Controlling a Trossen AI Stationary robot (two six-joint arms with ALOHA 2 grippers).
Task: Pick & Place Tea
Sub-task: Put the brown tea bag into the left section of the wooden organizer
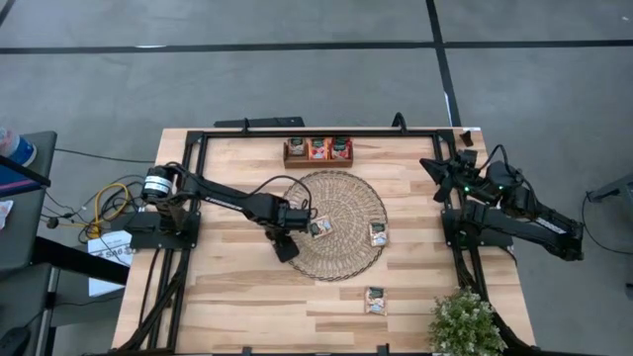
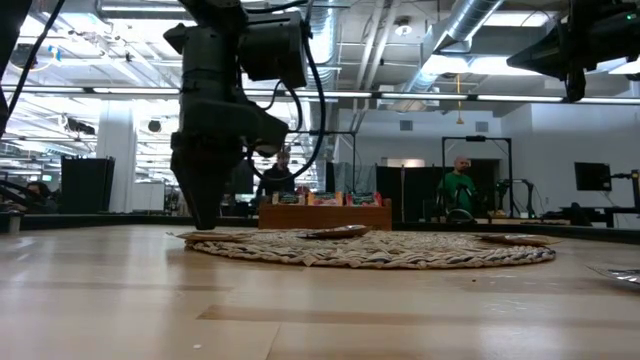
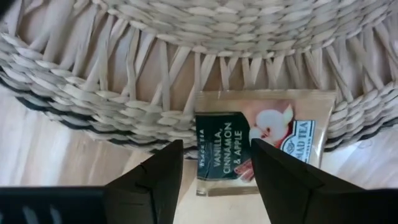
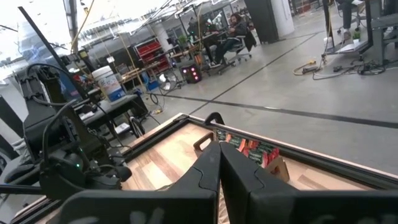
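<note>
Left wrist view puts left gripper (image 3: 214, 177) spread over one tea sachet (image 3: 258, 140) on woven mat (image 3: 186, 56), not yet pinched. Another sachet (image 1: 378, 234) at mat's 3 o'clock, one more (image 1: 375, 300) on tabletop (image 1: 237, 297) toward 5. Farther, tray (image 1: 317, 150) at 12 already filled. Right gripper (image 4: 219, 163) pressed together, parked at table's right edge.

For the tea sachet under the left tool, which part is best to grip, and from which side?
Probably its free edge, from straight above. The sachet lies flat on the woven mat, too thin for a side approach. The open left tool already straddles its dark green end, so closing there seems sensible.
</note>
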